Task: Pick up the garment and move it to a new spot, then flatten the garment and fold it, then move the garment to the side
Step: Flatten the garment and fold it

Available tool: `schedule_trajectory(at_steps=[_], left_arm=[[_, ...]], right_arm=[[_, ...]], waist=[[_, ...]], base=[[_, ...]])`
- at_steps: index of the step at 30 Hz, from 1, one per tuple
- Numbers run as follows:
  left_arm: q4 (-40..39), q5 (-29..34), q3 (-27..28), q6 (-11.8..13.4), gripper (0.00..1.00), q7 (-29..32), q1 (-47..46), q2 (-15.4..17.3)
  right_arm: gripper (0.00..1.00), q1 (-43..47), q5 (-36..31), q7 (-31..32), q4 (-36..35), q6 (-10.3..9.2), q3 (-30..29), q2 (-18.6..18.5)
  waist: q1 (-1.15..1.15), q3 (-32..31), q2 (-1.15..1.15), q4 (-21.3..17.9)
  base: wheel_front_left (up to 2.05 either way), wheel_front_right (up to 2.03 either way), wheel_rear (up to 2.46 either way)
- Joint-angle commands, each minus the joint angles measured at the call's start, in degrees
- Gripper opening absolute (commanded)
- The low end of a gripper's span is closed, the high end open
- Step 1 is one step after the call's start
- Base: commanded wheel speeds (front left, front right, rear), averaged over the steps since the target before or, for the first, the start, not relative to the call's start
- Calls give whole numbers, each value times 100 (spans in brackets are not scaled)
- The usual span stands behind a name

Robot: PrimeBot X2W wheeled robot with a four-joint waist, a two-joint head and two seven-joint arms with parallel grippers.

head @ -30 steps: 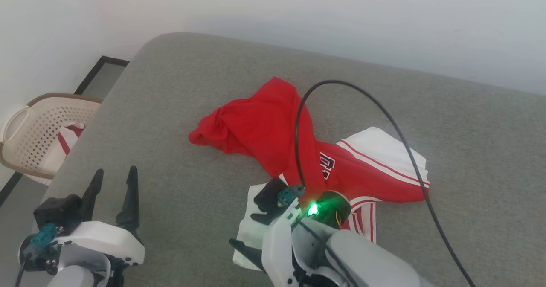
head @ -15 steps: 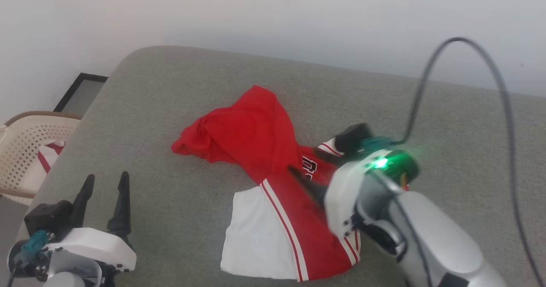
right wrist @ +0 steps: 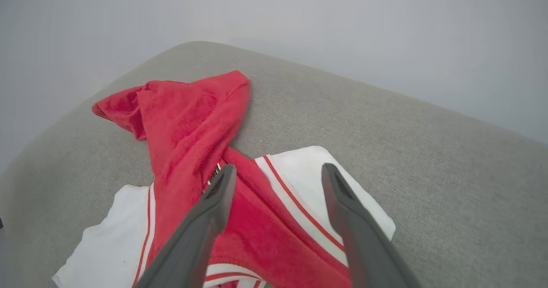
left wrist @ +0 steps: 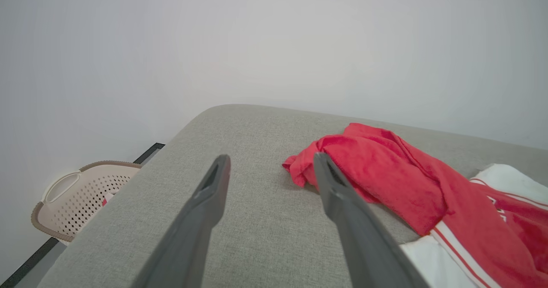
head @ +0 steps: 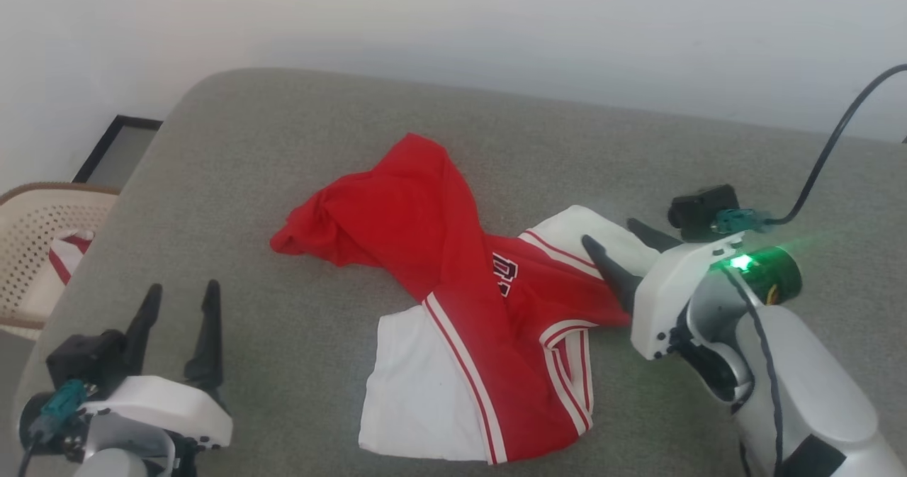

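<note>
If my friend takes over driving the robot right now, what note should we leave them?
Left gripper: open, empty, low by the near left edge of the grey cushion.
Right gripper: open, empty, fingers pointing at the right white sleeve.
Garment: bunched and twisted on the cushion, held by nothing.
Done: no flattening or folding shows.
Left: flatten it, fold it, move it aside.

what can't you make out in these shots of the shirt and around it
- Lettering on the garment: head view, mostly folded under red fabric, unreadable.
- Basket: head view, cut off by the left edge; cloth inside half hidden by the cushion's edge.
- Right gripper: head view, contact with the white sleeve unclear.
</note>
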Motion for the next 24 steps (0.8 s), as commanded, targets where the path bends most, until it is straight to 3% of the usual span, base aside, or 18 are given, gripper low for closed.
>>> schedule_trajectory(at_steps=[1,14,24], left_arm=[[-11,66,-28,-14,100,-22,-75,-12],[-17,171,-151,-92,100,-42,-360,-238],[71,227,-110,-191,100,-46,-477,-455]], right_arm=[[100,-70,-14,26,51,-2,-3,-5],[100,-927,67,727,1582,-2,-256,-328],[100,-1464,14,1345,2896,-2,-264,-340]], waist=[[0,52,0,47],[0,539,0,467],[0,766,0,686]], base=[[0,0,0],[0,0,0],[0,0,0]])
